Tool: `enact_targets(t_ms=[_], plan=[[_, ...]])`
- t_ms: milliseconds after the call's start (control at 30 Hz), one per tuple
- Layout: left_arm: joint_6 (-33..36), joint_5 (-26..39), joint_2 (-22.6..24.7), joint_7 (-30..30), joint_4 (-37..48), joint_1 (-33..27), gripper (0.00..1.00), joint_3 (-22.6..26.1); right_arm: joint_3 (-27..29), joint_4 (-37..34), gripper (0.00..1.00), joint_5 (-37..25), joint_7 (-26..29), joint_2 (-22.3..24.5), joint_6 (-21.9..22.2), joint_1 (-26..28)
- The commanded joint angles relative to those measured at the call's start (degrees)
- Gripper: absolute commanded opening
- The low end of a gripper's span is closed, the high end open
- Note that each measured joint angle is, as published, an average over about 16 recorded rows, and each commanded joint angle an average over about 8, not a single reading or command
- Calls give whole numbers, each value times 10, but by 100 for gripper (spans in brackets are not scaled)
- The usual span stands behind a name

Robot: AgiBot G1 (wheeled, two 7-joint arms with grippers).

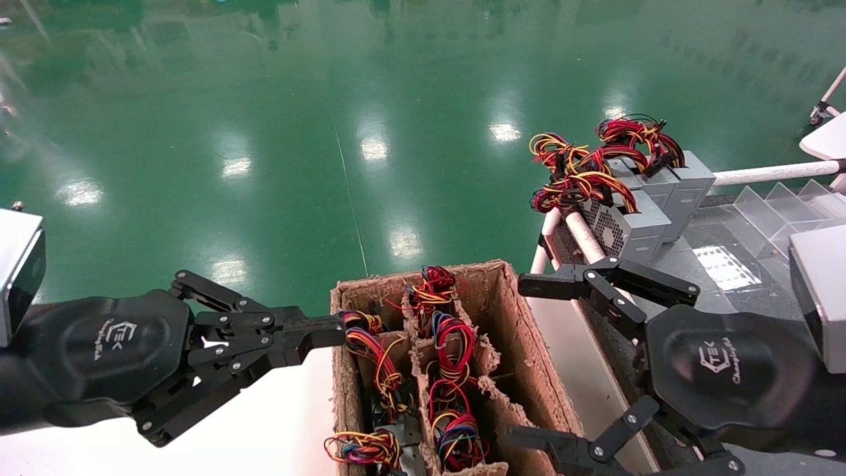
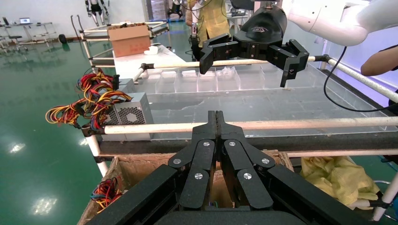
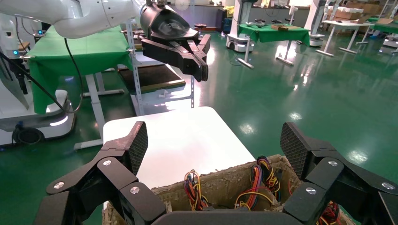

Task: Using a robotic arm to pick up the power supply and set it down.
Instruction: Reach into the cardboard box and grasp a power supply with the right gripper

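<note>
Power supplies stand on end in the divided cardboard box [image 1: 522,344]. Mostly their looped red, yellow, orange and blue wire bundles show, such as the wires [image 1: 453,344] in the middle and another bundle [image 1: 373,360] beside it. Which one is the task's power supply I cannot tell. My left gripper [image 1: 334,334] is shut and empty, its tip at the box's left wall, and appears as the left gripper [image 2: 216,117] in its own wrist view. My right gripper [image 1: 525,360] hangs wide open beside the box's right wall; in its wrist view the right gripper [image 3: 214,140] frames the wires [image 3: 260,180].
Like grey boxes [image 1: 638,221] with red, yellow and black bundles sit on a rack with white rails [image 1: 585,238] at the right. A white table [image 3: 173,140] lies left of the cardboard box. Yellow cloth [image 2: 338,176] lies below the rack. Green floor lies beyond.
</note>
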Motion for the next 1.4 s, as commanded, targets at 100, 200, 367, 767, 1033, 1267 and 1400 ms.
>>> enact_targets(t_ms=[100, 200, 367, 767, 1033, 1267, 1400], plan=[[0, 0, 0, 0, 0, 0, 100, 0, 0, 0, 100, 0, 0, 0, 0, 0], [0, 0, 0, 0, 0, 0, 100, 0, 0, 0, 100, 0, 0, 0, 0, 0], [0, 0, 0, 0, 0, 0, 100, 0, 0, 0, 100, 0, 0, 0, 0, 0], [0, 0, 0, 0, 0, 0, 100, 0, -14, -3, 100, -48, 24, 10, 37, 6], [0, 0, 0, 0, 0, 0, 100, 0, -93, -20, 100, -185, 107, -27, 61, 60], [0, 0, 0, 0, 0, 0, 100, 0, -160, -97, 65, -279, 124, -101, 38, 115], [0, 0, 0, 0, 0, 0, 100, 0, -178, -135, 15, -302, 97, -134, 29, 128]])
